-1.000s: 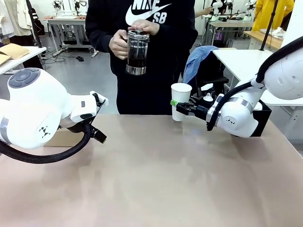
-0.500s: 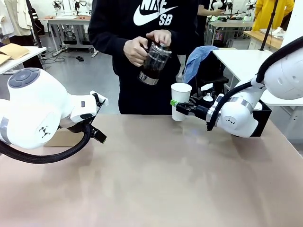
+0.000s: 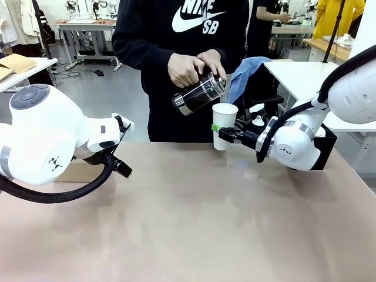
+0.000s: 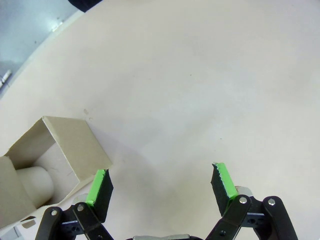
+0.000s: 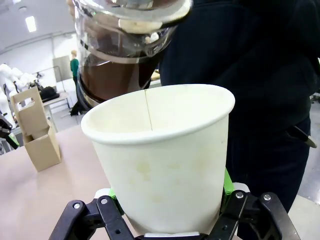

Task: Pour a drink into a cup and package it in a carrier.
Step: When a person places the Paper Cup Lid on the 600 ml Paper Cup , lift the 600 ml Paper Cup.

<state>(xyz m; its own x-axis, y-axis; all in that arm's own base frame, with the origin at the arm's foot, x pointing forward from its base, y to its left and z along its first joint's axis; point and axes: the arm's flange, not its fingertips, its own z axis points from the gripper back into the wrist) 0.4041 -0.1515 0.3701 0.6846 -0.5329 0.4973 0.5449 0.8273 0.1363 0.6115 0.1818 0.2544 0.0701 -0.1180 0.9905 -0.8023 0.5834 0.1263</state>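
Bench [image 3: 194, 229]: matte tan top, faint sheen.
Floor [image 3: 82, 97]: smooth grey, cables by the far table legs.
Back left: metal-legged work table [image 3: 88, 26].
Right: white table [image 3: 294, 76]; dark chair [image 3: 261, 88] beside it, blue cloth [image 3: 242, 75] draped over.
Light: ceiling lamps [image 5: 31, 23], even.

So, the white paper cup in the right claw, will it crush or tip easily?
Probably light and easy to squash: the cup is thin paper with a side seam. The right claw holds it below the middle, so it may turn top-heavy as the drink from the tilted jug fills it.
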